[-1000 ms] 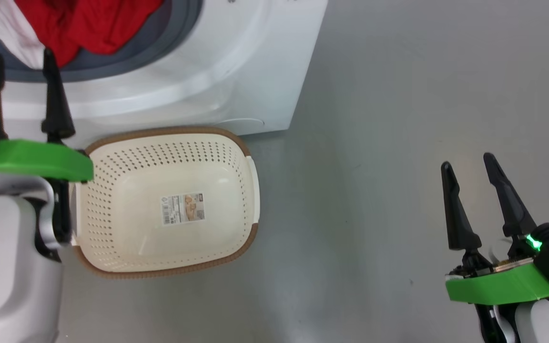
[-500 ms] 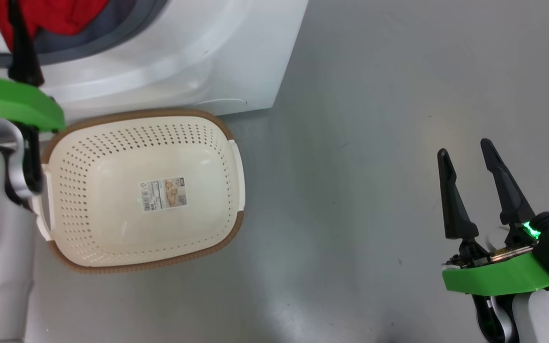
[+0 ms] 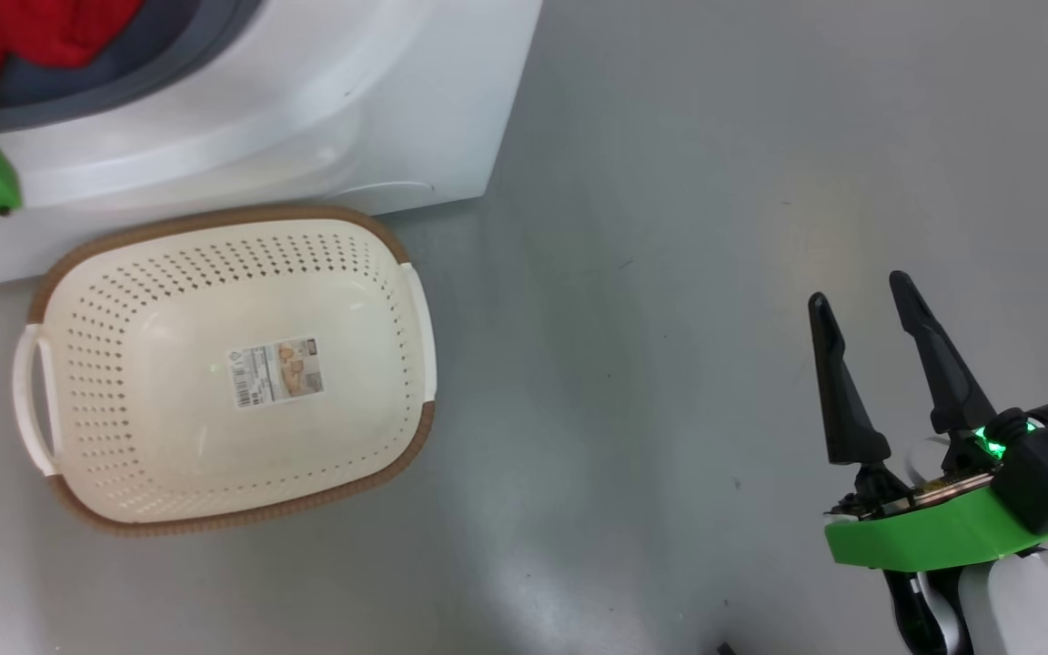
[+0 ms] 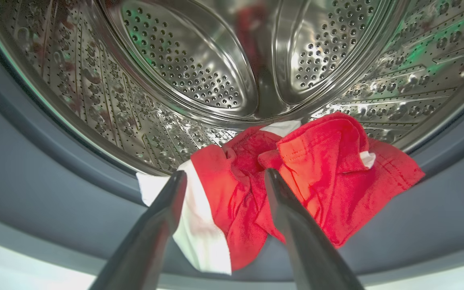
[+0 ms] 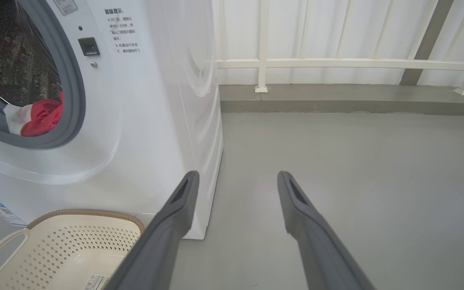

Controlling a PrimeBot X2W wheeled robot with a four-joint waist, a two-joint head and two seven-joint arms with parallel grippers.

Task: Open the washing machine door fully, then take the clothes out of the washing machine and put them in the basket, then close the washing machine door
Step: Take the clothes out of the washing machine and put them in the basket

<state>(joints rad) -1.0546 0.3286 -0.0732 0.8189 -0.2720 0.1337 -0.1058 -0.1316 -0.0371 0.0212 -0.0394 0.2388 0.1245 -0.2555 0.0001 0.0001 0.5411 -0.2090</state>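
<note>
Quick progress check. The left pincer is held with its fingers spread well apart, and nothing is gripped between them. Just past the tips, the clothes are bunched up in red and white on the grey rubber seal at the mouth of the washing machine, with part of them draped over the lip towards the pincer. Beyond them the steel drum looks bare, apart from what seems to be a red reflection at the back.

The right pincer is held over the grey floor, fingers spread too, nothing held. The basket is set well off to its left, close in front of the washer's foot, and nothing has been put in it.

The mouth is uncovered, so the door-opening part can probably be counted as done, though how far the door is swung can't be told. Everything else is left: the clothes need to be grabbed, lifted out and dropped in the basket, then the door needs to be shut. Call it roughly a third of the way, at a guess.
</note>
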